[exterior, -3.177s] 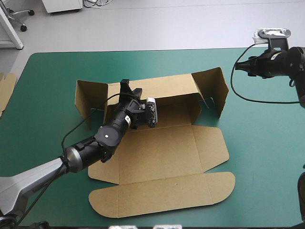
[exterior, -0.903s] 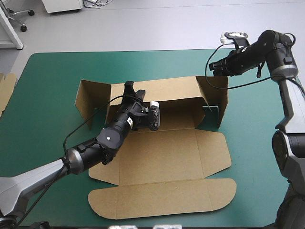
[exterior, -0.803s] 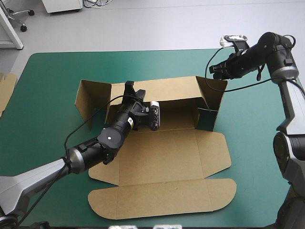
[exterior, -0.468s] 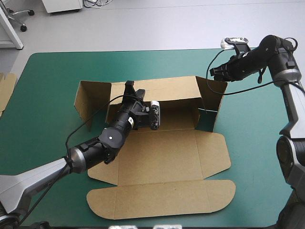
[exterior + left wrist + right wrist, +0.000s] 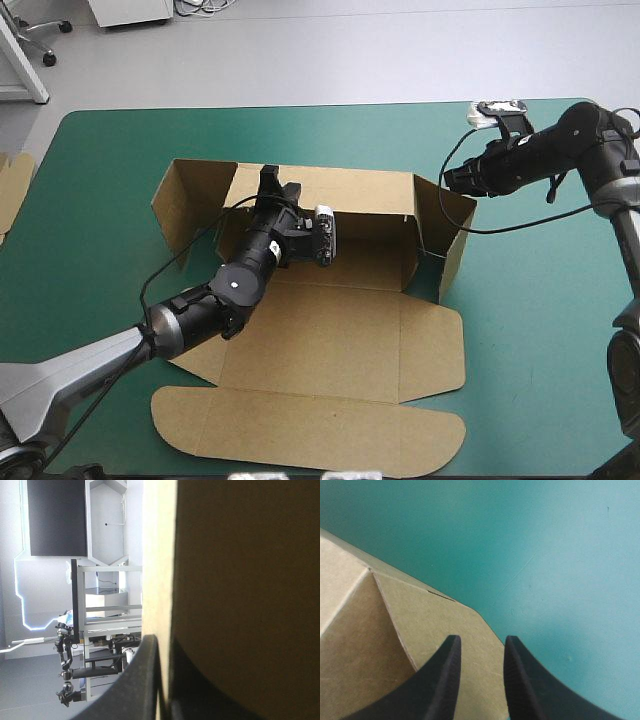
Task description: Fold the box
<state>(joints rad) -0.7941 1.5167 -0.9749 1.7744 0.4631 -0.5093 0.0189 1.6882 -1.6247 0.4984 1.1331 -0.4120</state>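
Note:
The brown box [image 5: 330, 330] lies open on the teal-green cover, its base and lid [image 5: 300, 440] flat, the back wall [image 5: 365, 190] raised. My left gripper [image 5: 268, 186] is shut on the top edge of that back wall; in the left wrist view the board [image 5: 240, 580] runs between the black fingers [image 5: 162, 642]. The right side flap [image 5: 455, 225] stands up, angled inward. My right gripper [image 5: 448, 180] sits at the flap's upper far corner. In the right wrist view its fingers [image 5: 481, 650] stand slightly apart over the flap [image 5: 395, 630], holding nothing.
The box's left side flap [image 5: 185, 200] stands up beside the left arm. More brown board [image 5: 12, 185] shows at the table's left edge. Bare teal-green cover [image 5: 540, 330] lies right of the box and beyond it [image 5: 545, 555].
My right gripper came in from the far right to the right flap and pushed it inward. The box then swung: its lid slid left and toward the front edge.

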